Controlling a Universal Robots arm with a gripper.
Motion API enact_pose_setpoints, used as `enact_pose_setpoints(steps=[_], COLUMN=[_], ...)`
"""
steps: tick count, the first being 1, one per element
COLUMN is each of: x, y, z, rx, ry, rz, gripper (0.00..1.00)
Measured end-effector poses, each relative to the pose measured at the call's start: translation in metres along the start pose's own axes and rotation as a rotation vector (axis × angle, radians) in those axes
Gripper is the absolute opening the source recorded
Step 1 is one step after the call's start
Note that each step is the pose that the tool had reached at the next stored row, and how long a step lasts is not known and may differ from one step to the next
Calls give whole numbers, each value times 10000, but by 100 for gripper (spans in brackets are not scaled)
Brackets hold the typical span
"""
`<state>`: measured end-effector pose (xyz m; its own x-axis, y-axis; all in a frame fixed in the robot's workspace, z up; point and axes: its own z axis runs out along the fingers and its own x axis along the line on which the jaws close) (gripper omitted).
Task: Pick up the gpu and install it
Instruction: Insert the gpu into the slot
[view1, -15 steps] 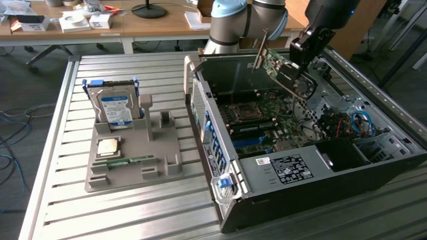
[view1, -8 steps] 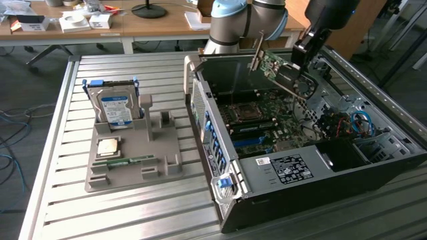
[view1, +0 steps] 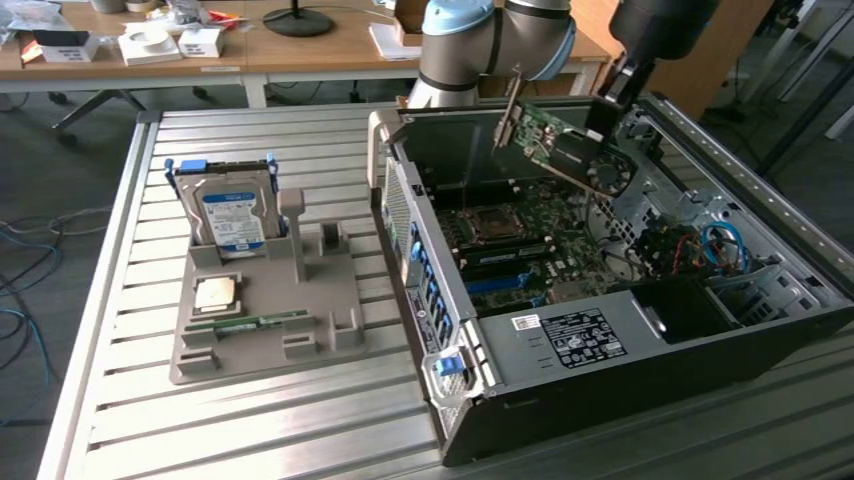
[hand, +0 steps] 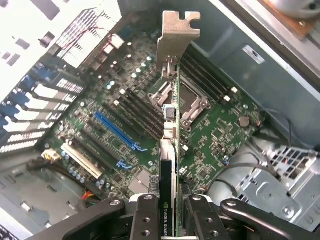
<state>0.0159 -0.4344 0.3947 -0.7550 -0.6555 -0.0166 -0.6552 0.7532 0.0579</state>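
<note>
The gpu (view1: 567, 148) hangs tilted in the air above the open computer case (view1: 454, 400), its silvery bracket (view1: 510, 108) towards the exterior view's left. My gripper (view1: 603, 112) is shut on the card's far end. From the wrist, the gpu (hand: 173, 145) appears edge-on between my fingers (hand: 145, 220), with the bracket (hand: 177, 35) at the far end. Below it lies the green motherboard (hand: 220, 125) with its blue slot (hand: 118, 131), CPU socket (hand: 192, 100) and black slots. The card is clear of the board.
A grey holder tray (view1: 267, 350) on the slatted metal table carries a hard drive (view1: 234, 215), a CPU chip (view1: 216, 293) and a memory stick (view1: 254, 323). Inside the case are the power supply (view1: 574, 335) and cables (view1: 707, 245). Desks stand behind.
</note>
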Motion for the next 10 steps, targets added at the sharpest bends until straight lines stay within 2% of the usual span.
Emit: enact_pose_setpoints(steps=[10], x=[0], y=[0], z=[8], rx=[-18], ry=[99], rz=[-1578], gripper=[26])
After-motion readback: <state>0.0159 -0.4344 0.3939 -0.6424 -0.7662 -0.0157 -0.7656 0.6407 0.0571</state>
